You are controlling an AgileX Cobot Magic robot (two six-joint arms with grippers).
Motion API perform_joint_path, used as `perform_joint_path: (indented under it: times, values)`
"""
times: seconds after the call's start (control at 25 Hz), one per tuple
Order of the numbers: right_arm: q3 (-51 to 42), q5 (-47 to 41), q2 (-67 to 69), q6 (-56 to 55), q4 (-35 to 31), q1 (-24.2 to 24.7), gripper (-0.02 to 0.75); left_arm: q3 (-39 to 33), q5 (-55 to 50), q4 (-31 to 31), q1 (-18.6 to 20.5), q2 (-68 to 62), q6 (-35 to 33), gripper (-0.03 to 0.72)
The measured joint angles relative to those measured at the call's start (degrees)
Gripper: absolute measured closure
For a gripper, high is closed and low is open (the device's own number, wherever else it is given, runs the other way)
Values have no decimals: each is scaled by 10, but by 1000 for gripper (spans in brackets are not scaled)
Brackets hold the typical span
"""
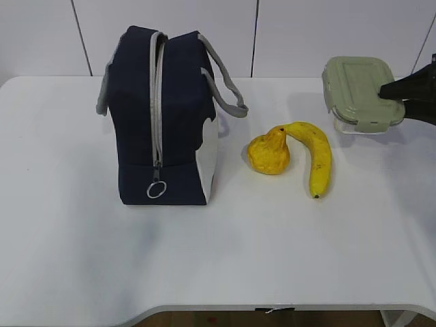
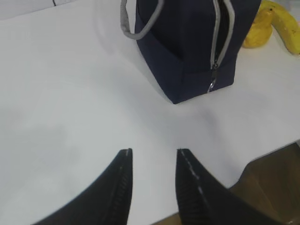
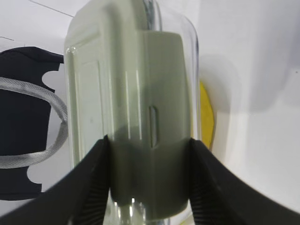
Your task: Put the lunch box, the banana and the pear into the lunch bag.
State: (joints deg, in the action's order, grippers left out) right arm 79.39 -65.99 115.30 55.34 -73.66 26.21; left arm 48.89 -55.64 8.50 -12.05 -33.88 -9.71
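My right gripper (image 1: 390,92) (image 3: 149,140) is shut on the lunch box (image 1: 359,92) (image 3: 126,84) at the back right, its jaws pressed to both sides of the sage-green lid clip. The banana (image 1: 320,153) (image 3: 206,117) (image 2: 288,28) lies mid-table, its tip against the lumpy pear (image 1: 269,153) (image 2: 260,28). The navy lunch bag (image 1: 180,116) (image 2: 187,42) (image 3: 18,117) stands upright to the left, its ring pull (image 1: 156,189) low on the near end. My left gripper (image 2: 153,152) is open and empty over bare table, short of the bag; the exterior view does not show it.
The white table's front edge (image 1: 272,308) runs close below. Its edge (image 2: 262,157) also shows beside my left gripper, with brown floor beyond. The bag's grey handles (image 1: 228,85) hang out to both sides. A white panelled wall closes the back.
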Motion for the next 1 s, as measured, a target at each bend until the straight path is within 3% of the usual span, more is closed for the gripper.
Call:
perform_joint_path:
  times: [0.48,0.72,1.0]
  values:
    - [15,-5,-9,-6,-14,-20,378,130,25,41,-73,-222,-74,430]
    - [27,-7,-9,-13,-13,-23,378,192,39,94,-78,-318,-119,430]
    - [34,-7,-9,-17,-13,-23,378,228,68,99,-77,-367,-144,430]
